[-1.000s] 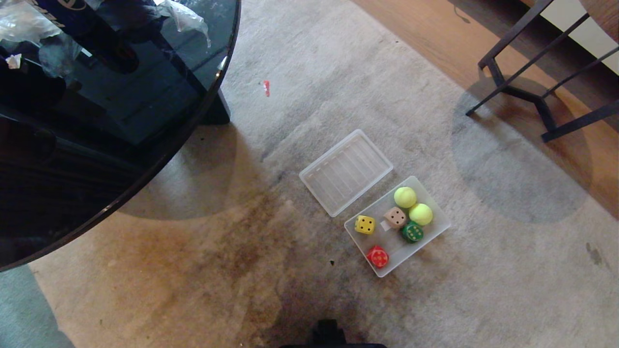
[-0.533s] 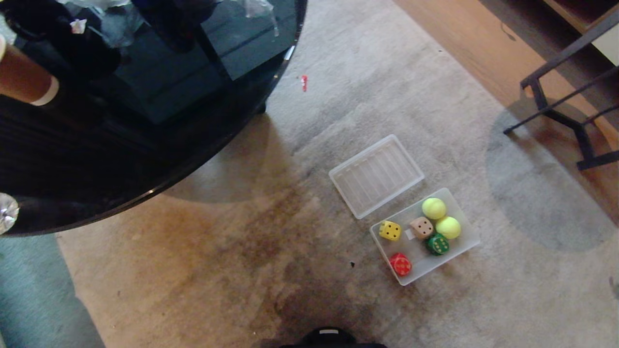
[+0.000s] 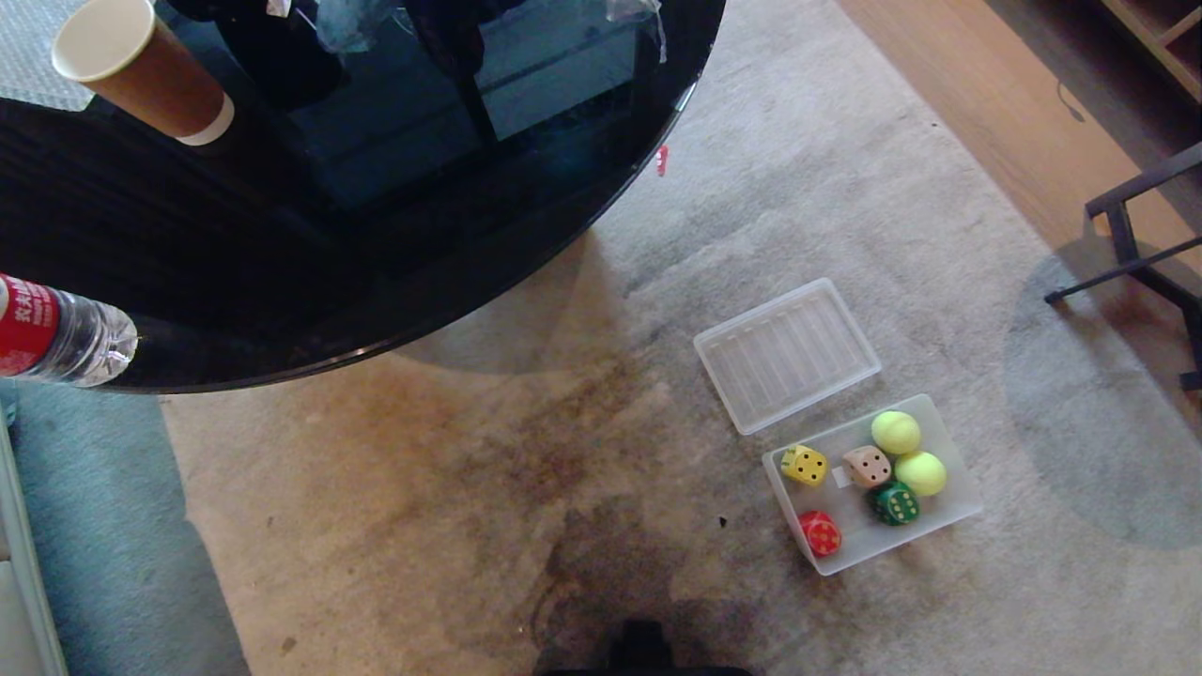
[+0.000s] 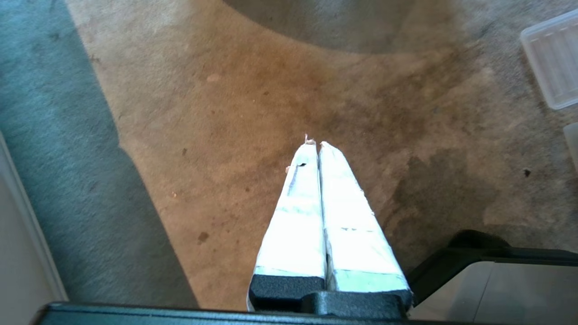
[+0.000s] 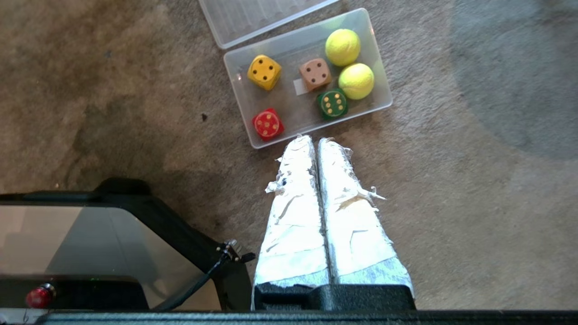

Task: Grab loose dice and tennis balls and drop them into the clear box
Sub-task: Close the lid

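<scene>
Stained carpet [image 3: 423, 488] carries the box [image 3: 958, 512], holding 2 balls [image 3: 896, 432], 4 dice [image 3: 805, 465]; its lid [image 3: 787, 354] lies beside it. Both grippers, left [image 4: 314, 143] and right [image 5: 312, 139], hang clenched and empty, the right just short of the box.

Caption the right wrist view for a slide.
Shut right end effector hovers beside the clear box holding four dice and two tennis balls, lid alongside on carpet.

- Left gripper [image 4: 314, 143]: two tapered fingers wrapped in white tape, black base.
- Right gripper [image 5: 314, 141]: frayed white tape, black mount.
- Black-framed base [image 5: 149, 212], thin black cable.
</scene>
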Controlling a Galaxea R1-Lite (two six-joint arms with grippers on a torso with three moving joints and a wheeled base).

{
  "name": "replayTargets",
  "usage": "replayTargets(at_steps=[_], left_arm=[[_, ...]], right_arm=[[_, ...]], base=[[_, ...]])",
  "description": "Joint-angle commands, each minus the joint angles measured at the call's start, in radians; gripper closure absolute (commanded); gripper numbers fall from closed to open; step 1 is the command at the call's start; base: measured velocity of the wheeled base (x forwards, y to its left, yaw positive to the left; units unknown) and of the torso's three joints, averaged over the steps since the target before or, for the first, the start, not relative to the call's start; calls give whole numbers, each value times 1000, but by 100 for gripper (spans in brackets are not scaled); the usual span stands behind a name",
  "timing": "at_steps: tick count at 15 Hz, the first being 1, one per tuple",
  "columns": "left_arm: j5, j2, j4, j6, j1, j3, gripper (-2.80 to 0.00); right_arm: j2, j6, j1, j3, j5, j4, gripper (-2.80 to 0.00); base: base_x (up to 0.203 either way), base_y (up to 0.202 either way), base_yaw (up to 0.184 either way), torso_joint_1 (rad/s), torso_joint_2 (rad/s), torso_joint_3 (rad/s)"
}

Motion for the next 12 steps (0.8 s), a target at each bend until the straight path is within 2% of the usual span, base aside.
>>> replayTargets(at_steps=[1,12], left_arm=[[0,0,0,0,0,0,0],[0,0,0,1,0,0,0]], right_arm=[[3,-1,0,0,1,1,0],[3,-2,0,0,1,1,0]], base=[[0,0,0,0,0,0],[0,0,0,0,0,0]])
